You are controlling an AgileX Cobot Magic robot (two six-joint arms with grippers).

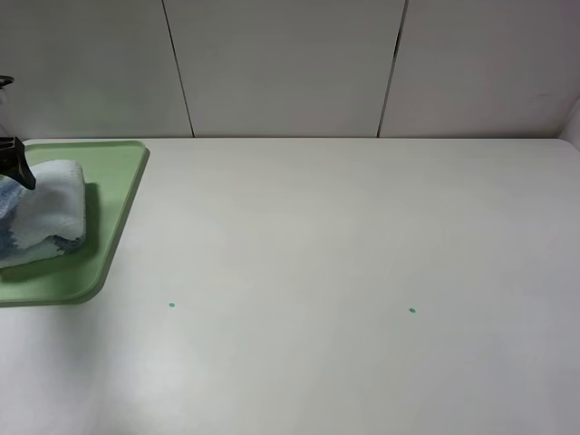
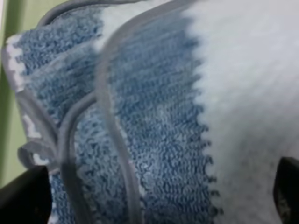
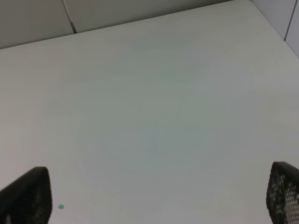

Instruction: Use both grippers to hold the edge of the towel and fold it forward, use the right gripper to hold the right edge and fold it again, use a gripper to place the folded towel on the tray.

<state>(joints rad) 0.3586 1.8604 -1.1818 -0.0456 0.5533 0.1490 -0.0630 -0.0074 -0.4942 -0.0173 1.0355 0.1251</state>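
Observation:
The folded towel, striped blue-grey and pale white, lies on the light green tray at the far left of the table. My left gripper shows only as a black tip at the exterior view's left edge, just above the towel's far side. In the left wrist view the towel fills the picture, its grey-stitched hem curving across it. The left gripper stands open, its fingers wide apart on either side of the cloth. My right gripper is open and empty over bare table, out of the exterior view.
The white table carries two small green dots; one dot shows in the right wrist view. A white panelled wall closes the back. A strip of tray shows beside the towel.

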